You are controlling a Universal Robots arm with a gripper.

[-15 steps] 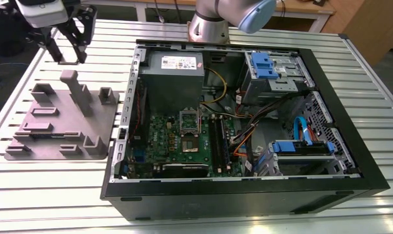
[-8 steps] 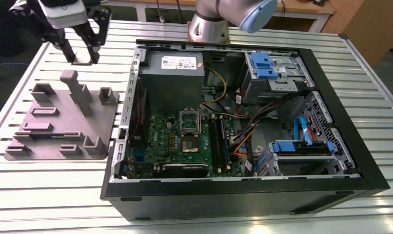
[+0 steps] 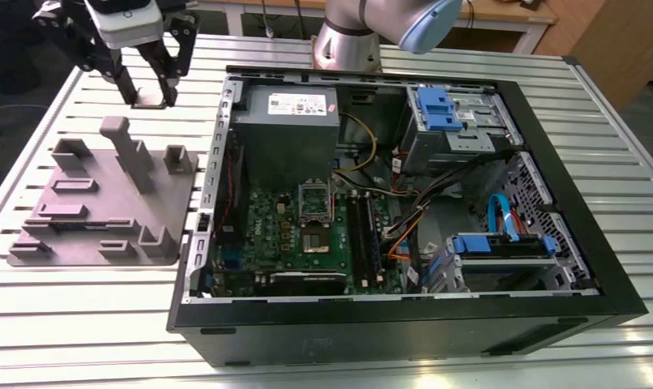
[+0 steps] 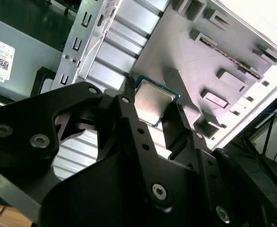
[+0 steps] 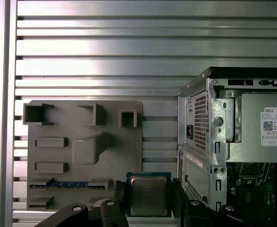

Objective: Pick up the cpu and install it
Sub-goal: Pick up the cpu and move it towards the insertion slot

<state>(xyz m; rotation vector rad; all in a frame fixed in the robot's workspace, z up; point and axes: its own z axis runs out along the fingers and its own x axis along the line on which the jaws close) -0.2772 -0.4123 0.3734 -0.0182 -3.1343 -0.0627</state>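
Observation:
The cpu, a small flat square chip with a silvery top and thin blue-green edge, hangs in the air between my black fingers. My gripper is shut on its two opposite edges. In the exterior view it hovers over the slatted table at the back left, just behind the grey fixture tray and left of the open computer case. Inside the case lies the green motherboard, with its silver socket frame flipped up.
The grey power supply box fills the case's back left corner. Blue drive brackets and orange and blue cables sit on the exterior view's right. The tray carries upright posts and a memory stick. The arm's base stands behind the case.

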